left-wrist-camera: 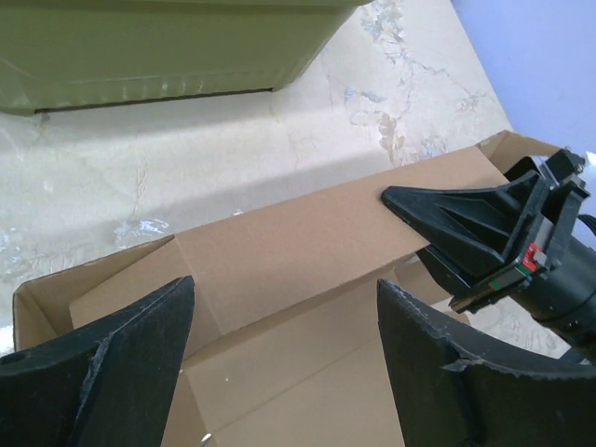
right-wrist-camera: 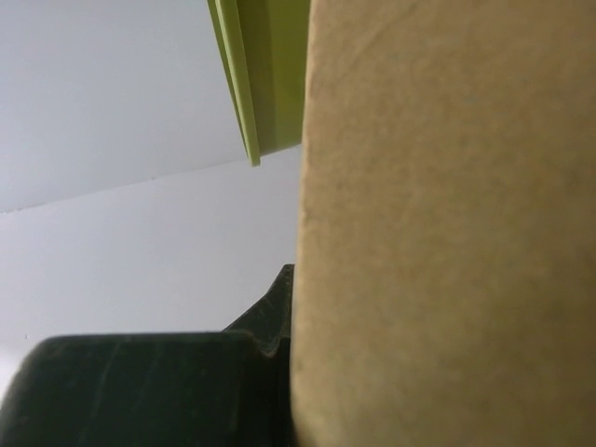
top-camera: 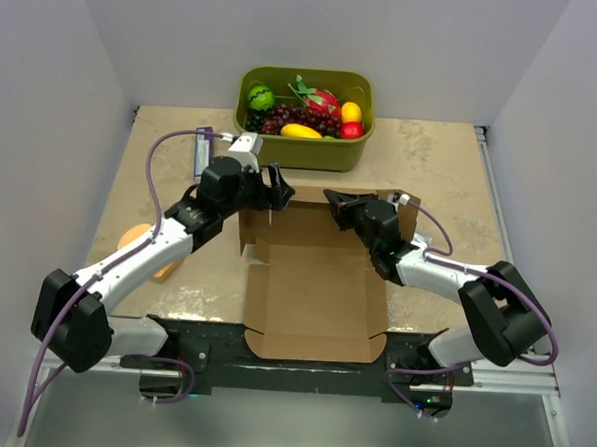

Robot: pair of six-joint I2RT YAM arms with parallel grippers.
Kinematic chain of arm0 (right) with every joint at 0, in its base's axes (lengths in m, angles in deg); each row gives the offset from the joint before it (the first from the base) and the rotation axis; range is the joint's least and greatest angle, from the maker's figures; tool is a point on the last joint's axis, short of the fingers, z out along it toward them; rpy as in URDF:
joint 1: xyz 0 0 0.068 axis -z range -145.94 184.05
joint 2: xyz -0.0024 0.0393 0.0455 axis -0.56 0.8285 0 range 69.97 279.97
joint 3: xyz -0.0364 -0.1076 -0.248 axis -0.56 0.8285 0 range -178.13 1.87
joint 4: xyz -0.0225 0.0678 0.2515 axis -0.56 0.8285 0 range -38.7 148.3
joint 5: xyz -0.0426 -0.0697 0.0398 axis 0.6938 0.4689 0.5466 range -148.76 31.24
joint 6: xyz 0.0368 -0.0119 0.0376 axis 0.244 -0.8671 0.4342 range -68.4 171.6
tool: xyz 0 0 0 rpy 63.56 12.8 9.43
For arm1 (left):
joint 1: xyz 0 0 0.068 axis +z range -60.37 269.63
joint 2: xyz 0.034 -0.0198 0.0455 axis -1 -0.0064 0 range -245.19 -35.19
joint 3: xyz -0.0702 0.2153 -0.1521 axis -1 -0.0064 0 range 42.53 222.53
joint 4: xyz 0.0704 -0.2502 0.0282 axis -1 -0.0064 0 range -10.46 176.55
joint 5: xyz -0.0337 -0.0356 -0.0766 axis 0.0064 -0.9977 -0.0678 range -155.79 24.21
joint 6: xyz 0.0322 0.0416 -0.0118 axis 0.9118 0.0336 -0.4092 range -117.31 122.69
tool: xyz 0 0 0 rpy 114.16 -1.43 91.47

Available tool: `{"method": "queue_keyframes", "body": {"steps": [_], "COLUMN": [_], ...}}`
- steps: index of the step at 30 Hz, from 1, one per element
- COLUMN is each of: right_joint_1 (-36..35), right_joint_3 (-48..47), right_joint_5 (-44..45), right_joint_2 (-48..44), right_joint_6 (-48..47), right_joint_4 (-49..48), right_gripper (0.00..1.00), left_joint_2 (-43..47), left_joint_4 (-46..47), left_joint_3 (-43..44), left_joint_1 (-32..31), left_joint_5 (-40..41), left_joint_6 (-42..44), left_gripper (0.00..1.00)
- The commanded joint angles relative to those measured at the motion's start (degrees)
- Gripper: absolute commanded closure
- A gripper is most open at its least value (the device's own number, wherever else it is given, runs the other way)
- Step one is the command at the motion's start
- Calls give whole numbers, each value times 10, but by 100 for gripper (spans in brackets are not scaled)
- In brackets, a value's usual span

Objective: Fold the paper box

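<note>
The paper box is a brown cardboard sheet lying flat between the arms, with its far panel raised upright. In the left wrist view this panel stands just ahead of my left gripper. That gripper is open, at the panel's left end, with nothing between its fingers. My right gripper is shut on the panel's top edge near its right end. In the right wrist view the cardboard fills the right half. It is pressed against one black finger; the other finger is hidden behind it.
An olive-green tub of toy fruit stands just beyond the box at the back. An orange object lies under the left arm, and a small purple-blue item sits at the back left. White walls close in on three sides.
</note>
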Motion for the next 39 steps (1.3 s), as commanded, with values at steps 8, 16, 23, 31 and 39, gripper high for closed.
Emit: {"method": "queue_keyframes", "body": {"steps": [8,16,23,31,39], "right_joint_1": [-1,-1,-1,-1,-1], "right_joint_3": [20,16,16,20,20], "right_joint_5": [10,-1,0,5,5], "right_joint_2": [2,15,15,5,2], "right_joint_6": [-15,-12,-13,-15,-17], "right_joint_4": [-13,-21,-19,-14,-11], "right_gripper": [100,100,100,100,100], "left_joint_2": [-6,-10,-16,27,12], "left_joint_4": [50,72,92,60,78], "left_joint_3": [-26,-60,-61,-93,-103], "left_joint_1": [13,12,12,12,12], "left_joint_5": [19,5,-15,40,25], "left_joint_6": [-51,-76,-87,-72,-80], "left_gripper": [17,18,19,17,17]}}
